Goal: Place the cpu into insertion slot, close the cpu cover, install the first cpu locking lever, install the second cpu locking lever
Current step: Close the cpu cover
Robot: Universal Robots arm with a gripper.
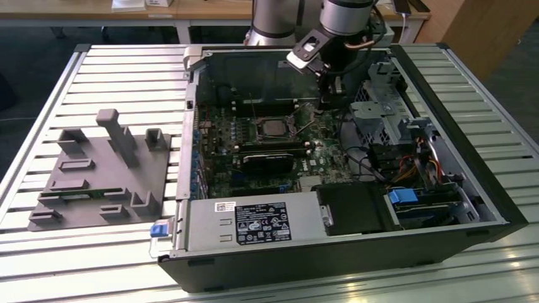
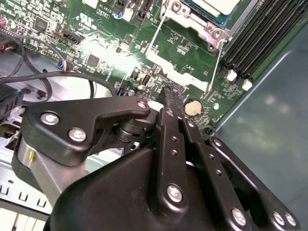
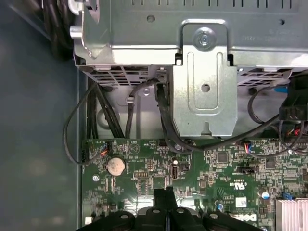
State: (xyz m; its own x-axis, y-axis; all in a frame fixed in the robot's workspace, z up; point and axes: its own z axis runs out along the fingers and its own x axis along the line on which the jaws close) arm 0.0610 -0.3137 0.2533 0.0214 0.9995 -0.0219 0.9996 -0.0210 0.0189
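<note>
Lying flat in insertion slot (image 1: 257, 129), cpu (image 1: 272, 128) top upward, end effector (image 3: 165, 192) near.

Silver-grey tubular arm (image 1: 345, 16) with a thin cable (image 1: 364, 41) at the wrist; black hand (image 2: 169, 96) of jointed bars (image 2: 166, 144), studded with silver screws (image 2: 174, 193).

Slatted metal table (image 1: 126, 63): open computer case (image 1: 337, 262) toward exterior view's right; grey holder fixture (image 1: 84, 189) toward left.

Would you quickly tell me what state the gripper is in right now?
Gripper: closed, fingertips pressed together over the green circuit board, with nothing visible between them.
</note>
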